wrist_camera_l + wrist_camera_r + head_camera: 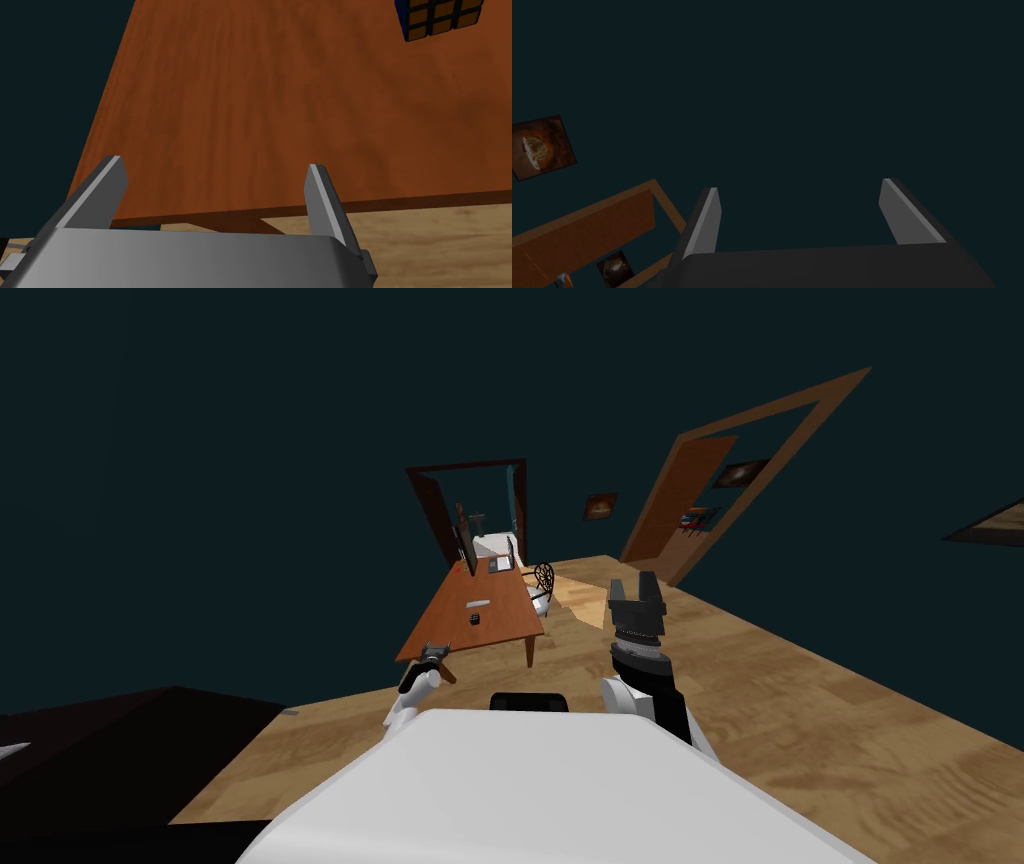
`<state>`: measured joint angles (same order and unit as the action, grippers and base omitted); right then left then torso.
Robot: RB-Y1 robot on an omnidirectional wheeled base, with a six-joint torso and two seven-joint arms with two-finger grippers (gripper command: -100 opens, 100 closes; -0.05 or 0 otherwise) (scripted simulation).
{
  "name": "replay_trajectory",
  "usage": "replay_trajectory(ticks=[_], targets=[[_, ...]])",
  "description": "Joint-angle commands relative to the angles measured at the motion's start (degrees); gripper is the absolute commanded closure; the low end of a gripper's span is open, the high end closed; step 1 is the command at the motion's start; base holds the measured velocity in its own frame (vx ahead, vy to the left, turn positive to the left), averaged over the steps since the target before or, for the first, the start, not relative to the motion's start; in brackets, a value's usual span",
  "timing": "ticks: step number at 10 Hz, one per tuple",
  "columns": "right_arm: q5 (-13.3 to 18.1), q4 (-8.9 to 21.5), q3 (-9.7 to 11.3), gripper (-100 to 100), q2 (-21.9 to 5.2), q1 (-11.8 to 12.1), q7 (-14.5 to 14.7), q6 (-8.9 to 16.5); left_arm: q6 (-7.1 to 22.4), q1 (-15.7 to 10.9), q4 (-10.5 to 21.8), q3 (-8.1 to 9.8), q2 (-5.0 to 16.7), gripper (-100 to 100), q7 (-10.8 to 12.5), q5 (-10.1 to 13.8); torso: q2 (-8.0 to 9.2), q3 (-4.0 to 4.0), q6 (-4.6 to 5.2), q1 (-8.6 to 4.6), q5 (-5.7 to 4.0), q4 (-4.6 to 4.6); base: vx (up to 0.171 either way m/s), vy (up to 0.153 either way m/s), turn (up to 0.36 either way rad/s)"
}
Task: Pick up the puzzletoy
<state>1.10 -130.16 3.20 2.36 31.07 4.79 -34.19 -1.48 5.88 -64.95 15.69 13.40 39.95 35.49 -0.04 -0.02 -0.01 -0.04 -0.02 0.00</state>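
The left gripper's [216,181] fingers [114,182] are spread apart, released, with nothing between them but bare wood. They point down over the near end of the counter [250,100], a reddish-brown wooden top, and their tips are above its surface just inside the near edge. Under that edge a strip of light wooden floor [425,240] shows.

The puzzletoy [440,17] rests on the counter well beyond the fingertips and off to one side of the line between them, apart from both. It is a cube of orange squares in a black grid (one side face shows blue). In the head view it is a small dark block on the near half of the counter, ahead of the left gripper, which hangs at the counter's near end.

Just past the cube lies a small pale thing [478,604], too small to tell what it is. Farther along the counter a dark monitor [464,538] stands upright, and a chair [543,578] with a round openwork back sits beside the far end.

The right gripper [634,580] is raised to the right of the counter, over the floor and well apart from it, its fingers [704,225] also spread and empty.
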Motion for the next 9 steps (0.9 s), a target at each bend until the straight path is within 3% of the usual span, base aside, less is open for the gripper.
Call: replay_trajectory(ticks=[1,3,4,9], targets=[[0.0,0.0,0.0,0,0.0,0.0,0.0,0.0,1.5,-2.0,2.9,0.06,0.0,-100,1.5,1.0,0.0,0.0,0.0,0.0,0.0,0.0,0.019,-0.013,-0.062],[0.0,0.0,0.0,0,0.0,0.0,0.0,0.0,2.4,-3.3,6.3,0.11,-0.2,-100,2.3,1.5,-0.02,-0.01,-0.01,0.01,0.0,-0.01,0.014,-0.007,-0.026],[0.0,0.0,0.0,0,0.0,0.0,0.0,0.0,2.4,-3.3,6.3,0.11,-0.2,-100,2.3,1.5,-0.02,-0.01,-0.01,0.02,0.0,-0.01,0.012,-0.006,-0.021],[0.0,0.0,0.0,0,0.0,0.0,0.0,0.0,5.3,-8.6,13.9,-0.06,-0.7,-100,4.5,2.8,-0.08,-0.05,-0.01,0.06,0.01,-0.02,0.027,0.001,-0.034]])
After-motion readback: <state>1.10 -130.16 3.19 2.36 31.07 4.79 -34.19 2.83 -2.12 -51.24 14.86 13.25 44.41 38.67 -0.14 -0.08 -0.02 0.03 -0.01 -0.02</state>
